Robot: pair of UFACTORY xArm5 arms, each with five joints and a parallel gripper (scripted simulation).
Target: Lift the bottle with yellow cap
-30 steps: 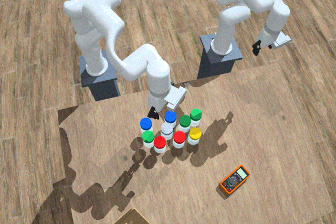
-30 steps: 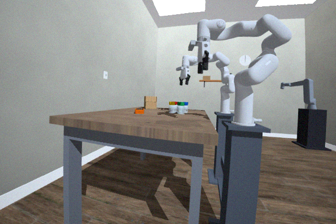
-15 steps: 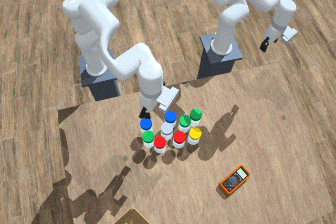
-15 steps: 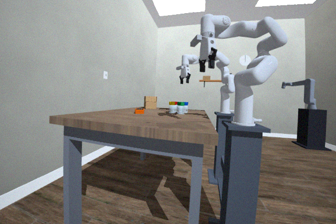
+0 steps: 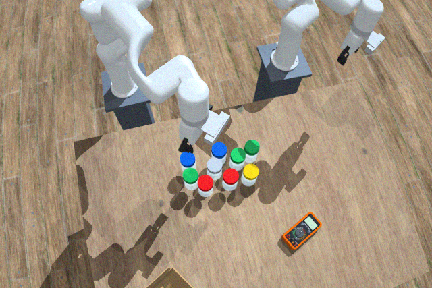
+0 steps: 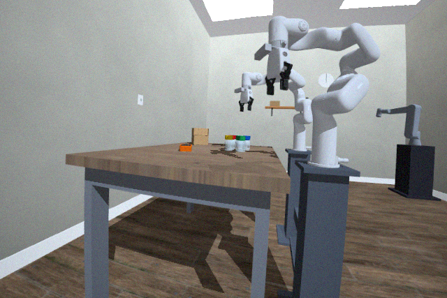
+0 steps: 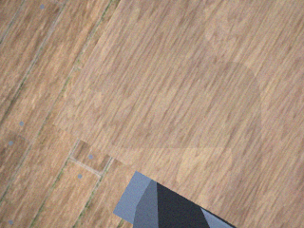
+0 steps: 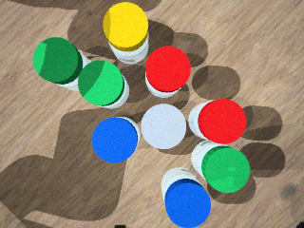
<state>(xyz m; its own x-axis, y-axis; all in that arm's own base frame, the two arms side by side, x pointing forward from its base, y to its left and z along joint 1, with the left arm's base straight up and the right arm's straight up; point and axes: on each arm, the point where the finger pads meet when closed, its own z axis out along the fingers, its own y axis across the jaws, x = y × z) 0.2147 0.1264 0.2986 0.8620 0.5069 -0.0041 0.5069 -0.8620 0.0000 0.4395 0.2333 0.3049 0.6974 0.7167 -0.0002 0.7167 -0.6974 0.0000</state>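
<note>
The bottle with the yellow cap stands upright at the outer edge of a cluster. A red-capped bottle and a green-capped one stand close beside it. My right gripper is open and empty, high above the table by the blue-capped bottle, at the far end of the cluster from the yellow cap. My left gripper is open and empty, high and far from the bottles. The left wrist view shows no bottle.
Another blue-capped bottle, a grey-capped one, a second red and two more green ones stand upright in the cluster. An orange multimeter and a cardboard box are on the table.
</note>
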